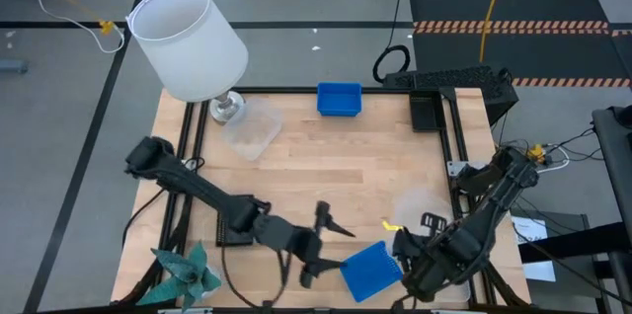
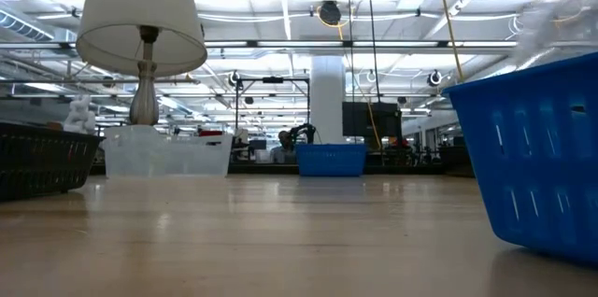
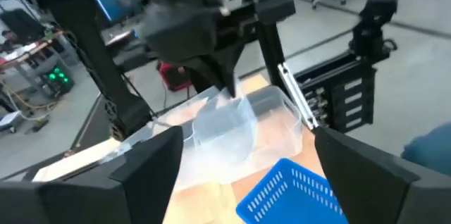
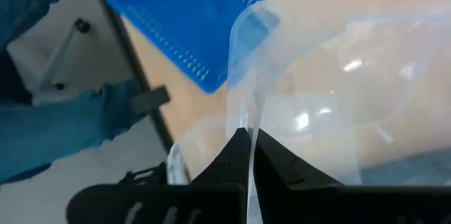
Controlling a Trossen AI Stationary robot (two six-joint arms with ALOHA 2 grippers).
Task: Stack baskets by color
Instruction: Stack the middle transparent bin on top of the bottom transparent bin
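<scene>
My right gripper point(image 4: 248, 139) is shut on a clear basket point(image 4: 338, 90) above the table's near right part point(image 1: 420, 205). A blue basket point(image 1: 373, 270) lies on the table near the front edge, between the two grippers. My left gripper point(image 1: 334, 253) stands open just left of it, pointing about level toward it, with nothing between its fingers point(image 3: 151, 164). A second blue basket point(image 1: 339, 99) sits at the far edge, a second clear basket point(image 1: 252, 128) beside the lamp. A black slotted basket point(image 1: 229, 230) lies under my left arm. My right gripper pinches the clear basket's thin side wall at its rim point(image 4: 246, 122) between its two fingers, coming from above and pointing down. The basket hangs tilted below the fingers point(image 3: 225, 122), clear of the table, one corner near the blue basket.
A white lampshade point(image 1: 188, 42) on a metal foot stands at the far left corner. A teal paper plant point(image 1: 188, 273) sits at the near left corner. Bare wood lies in the table's middle point(image 1: 336, 161). Black frame rails point(image 1: 449, 136) edge the table.
</scene>
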